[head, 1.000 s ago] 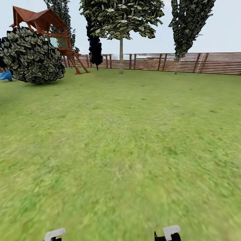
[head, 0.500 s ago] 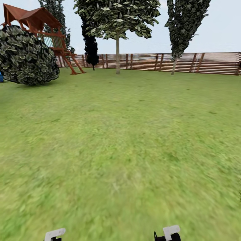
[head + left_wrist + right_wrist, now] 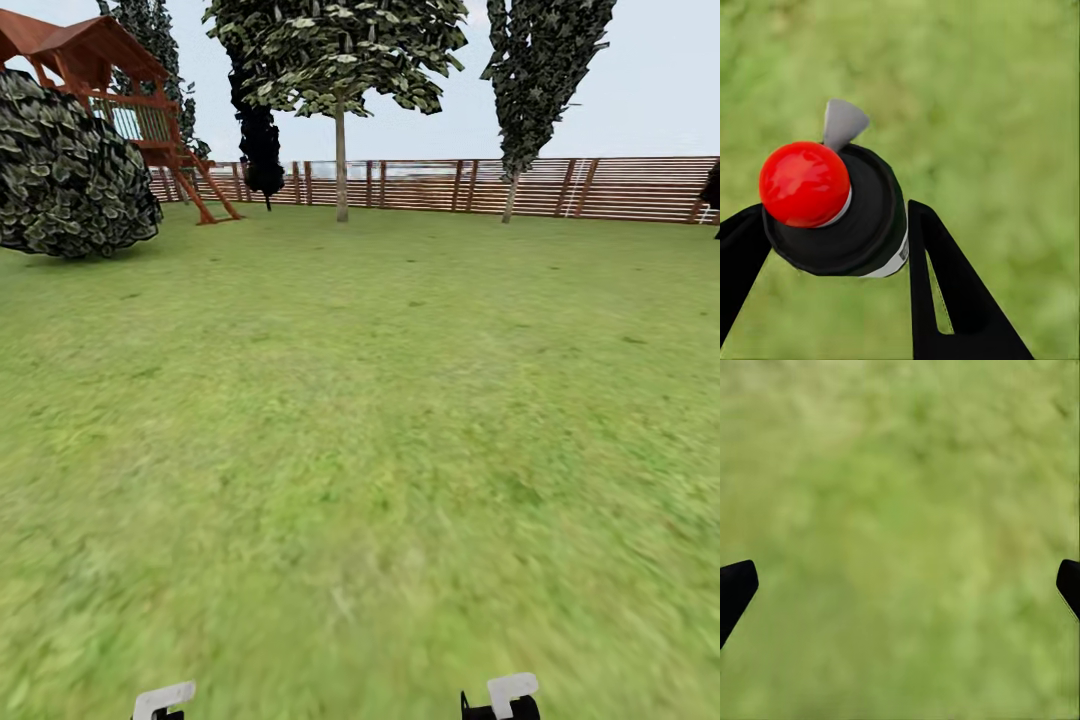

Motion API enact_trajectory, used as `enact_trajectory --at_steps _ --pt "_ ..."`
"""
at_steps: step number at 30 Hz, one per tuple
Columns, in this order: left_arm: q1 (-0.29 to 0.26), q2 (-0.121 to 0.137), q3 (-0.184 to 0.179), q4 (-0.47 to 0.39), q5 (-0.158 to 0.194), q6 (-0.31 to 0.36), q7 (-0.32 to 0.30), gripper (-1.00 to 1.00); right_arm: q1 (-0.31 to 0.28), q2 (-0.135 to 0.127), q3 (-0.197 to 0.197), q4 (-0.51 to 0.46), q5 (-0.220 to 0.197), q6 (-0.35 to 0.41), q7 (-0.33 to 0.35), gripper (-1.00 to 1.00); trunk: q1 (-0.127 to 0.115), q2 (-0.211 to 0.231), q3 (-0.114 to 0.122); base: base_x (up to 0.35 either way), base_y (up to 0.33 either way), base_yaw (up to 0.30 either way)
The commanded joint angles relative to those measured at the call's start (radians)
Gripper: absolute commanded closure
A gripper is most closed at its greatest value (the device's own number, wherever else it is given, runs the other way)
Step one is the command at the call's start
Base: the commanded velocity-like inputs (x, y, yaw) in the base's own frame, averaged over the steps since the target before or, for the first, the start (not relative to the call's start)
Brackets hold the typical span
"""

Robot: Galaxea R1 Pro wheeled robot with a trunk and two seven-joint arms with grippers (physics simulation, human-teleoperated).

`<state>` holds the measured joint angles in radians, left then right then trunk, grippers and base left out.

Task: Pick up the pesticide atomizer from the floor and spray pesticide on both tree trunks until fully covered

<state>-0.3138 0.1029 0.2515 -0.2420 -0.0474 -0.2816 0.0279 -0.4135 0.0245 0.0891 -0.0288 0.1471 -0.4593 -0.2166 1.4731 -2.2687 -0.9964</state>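
left tool (image 3: pixel 832 247): black fingers (image 3: pixel 945 292) pinching the atomizer (image 3: pixel 844 210) from both sides, held above grass
atomizer: black round body, red ball cap, grey nozzle pointing away from the wrist; white band at its lower edge
right tool (image 3: pixel 900 592): spread wide, only two black fingertips (image 3: pixel 735 589) at the frame edges, nothing between them, blurry grass below
head view: white parts of both arms at the bottom edge, left (image 3: pixel 163 698) and right (image 3: pixel 512 690)
floor (image 3: pixel 360 450): green lawn, wide and flat ahead
fence (image 3: pixel 620 188): brown slats along the far side
trees: pale-trunked one (image 3: pixel 341 165) centre-left by the fence, a second (image 3: pixel 510 190) right of it; both well apart from the robot
bush (image 3: pixel 70 170): big, dark-leaved, far left
playhouse (image 3: pixel 110 80): red-brown wood, behind the bush, ladder leaning down to the grass
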Motion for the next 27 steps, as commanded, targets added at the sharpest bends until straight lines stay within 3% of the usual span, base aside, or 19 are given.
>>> enact_trajectory --at_steps 1,8,14,27 --pt "-0.001 0.0 0.002 0.001 -0.006 -0.004 0.003 1.0 -0.001 0.0 0.008 0.001 0.006 0.0 -0.01 -1.0 0.0 0.0 -0.001 0.34 0.088 0.0" --pt "-0.001 0.0 0.002 0.001 -0.005 -0.004 0.003 1.0 -0.001 0.0 0.008 0.001 0.006 0.0 -0.01 -1.0 0.0 0.0 -0.001 0.34 0.088 -0.01" --pt "-0.001 0.0 0.002 0.001 -0.006 -0.004 0.003 1.0 -0.001 0.0 0.008 0.002 0.006 0.0 -0.01 -1.0 0.0 0.0 -0.001 0.34 0.033 -0.173" --pt "-0.001 0.0 0.002 0.001 -0.006 -0.004 0.003 1.0 -0.001 -0.001 0.008 0.001 0.008 -0.001 -0.01 -1.0 0.0 0.0 -0.001 0.34 0.0 -0.006"
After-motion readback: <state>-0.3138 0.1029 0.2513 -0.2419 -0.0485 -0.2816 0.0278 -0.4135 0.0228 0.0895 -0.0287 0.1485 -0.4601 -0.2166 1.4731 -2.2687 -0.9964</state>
